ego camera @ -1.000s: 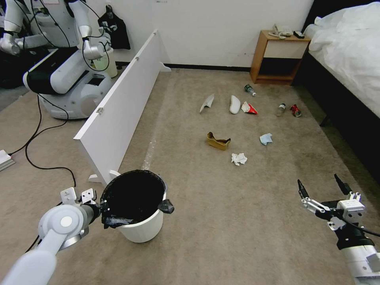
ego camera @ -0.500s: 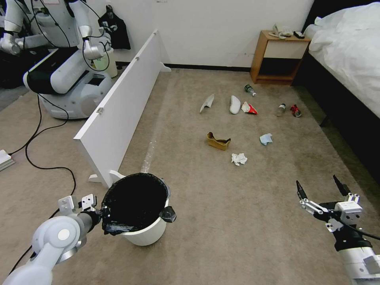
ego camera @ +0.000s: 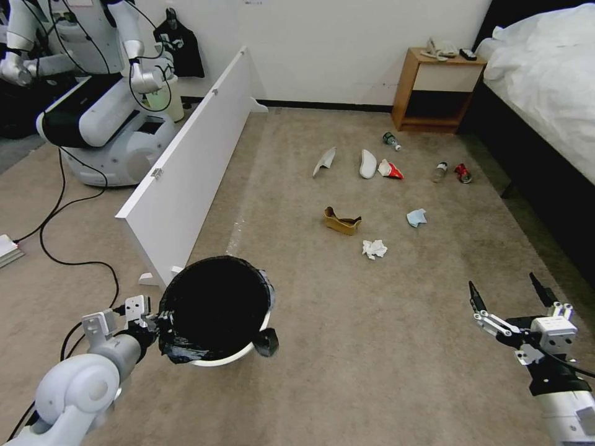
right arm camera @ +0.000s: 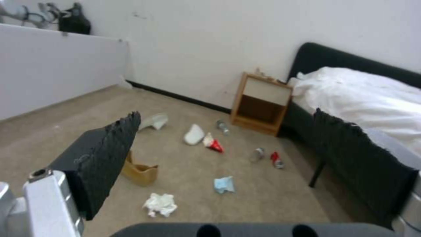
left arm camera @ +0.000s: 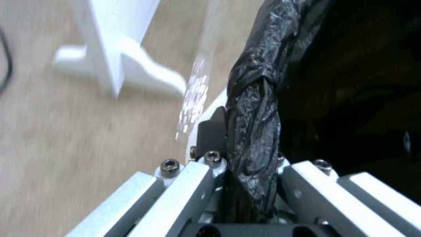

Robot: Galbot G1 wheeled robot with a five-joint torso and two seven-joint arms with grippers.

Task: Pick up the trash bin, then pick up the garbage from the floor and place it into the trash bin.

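Observation:
The trash bin [ego camera: 218,310], white with a black bag over its rim, hangs tilted just off the floor [ego camera: 372,347]. My left gripper [ego camera: 150,323] is shut on its near-left rim. In the left wrist view the fingers [left arm camera: 206,171] pinch the folded black bag [left arm camera: 256,108]. My right gripper [ego camera: 503,285] hovers open and empty at the lower right, its dark fingers [right arm camera: 103,158] spread wide. The garbage lies ahead on the carpet: two white slippers [ego camera: 324,161] [ego camera: 368,163], red-white wrapper [ego camera: 390,169], cardboard scrap [ego camera: 341,220], blue wad [ego camera: 416,217], tissue [ego camera: 374,249], red can [ego camera: 462,173], bottles [ego camera: 440,171] [ego camera: 390,140].
A long white panel [ego camera: 186,167] stands on the left, with another robot [ego camera: 93,93] and black cables [ego camera: 62,248] behind it. A wooden nightstand [ego camera: 434,87] sits against the far wall. A bed [ego camera: 545,80] with a dark frame runs along the right.
My left gripper has raised the trash bin off the carpet and tipped it, so its white side is mostly hidden under the mouth. The right gripper has barely shifted.

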